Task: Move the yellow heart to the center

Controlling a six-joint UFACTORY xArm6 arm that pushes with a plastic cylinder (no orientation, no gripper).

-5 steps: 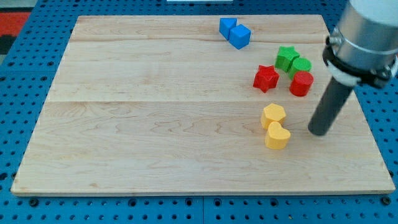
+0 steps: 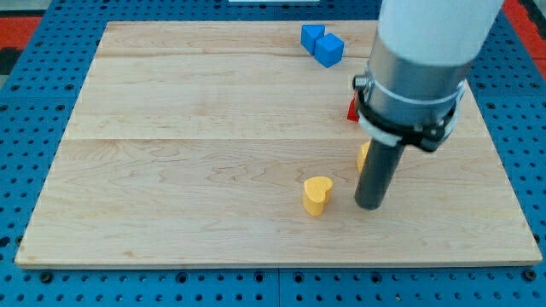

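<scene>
on the wooden tabletop, the yellow heart sits near the view's bottom, a little right of the middle. my tip is just to the right of it, close by, and i cannot tell if they touch. this arm has no fingers, only the rod. another yellow block peeks out behind the rod. a red block is mostly hidden. two blue blocks sit at the view's top.
</scene>
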